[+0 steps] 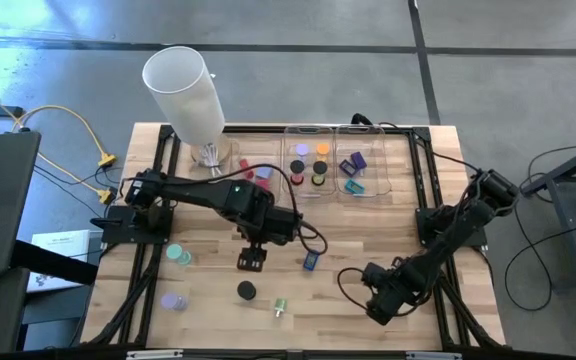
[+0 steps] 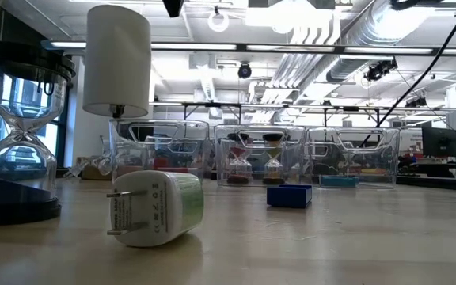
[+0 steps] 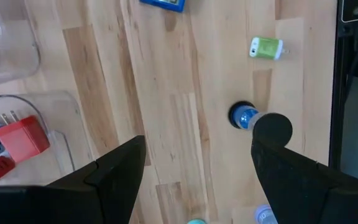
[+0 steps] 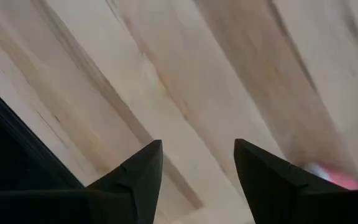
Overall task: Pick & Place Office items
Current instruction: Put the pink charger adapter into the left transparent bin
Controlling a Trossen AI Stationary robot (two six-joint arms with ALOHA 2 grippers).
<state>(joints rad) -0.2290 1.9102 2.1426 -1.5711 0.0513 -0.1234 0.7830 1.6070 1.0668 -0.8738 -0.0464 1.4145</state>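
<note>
Since the black-capped hourglass (image 1: 246, 291) sits on the bare table just past the left gripper (image 1: 251, 261), whose fingers are apart and hold nothing, a drop that lands a bit off could knock it so it rolls toward the little green plug (image 1: 280, 307) close by. The right gripper (image 1: 378, 312) moves near the table's front edge, fingers apart and empty.
</note>
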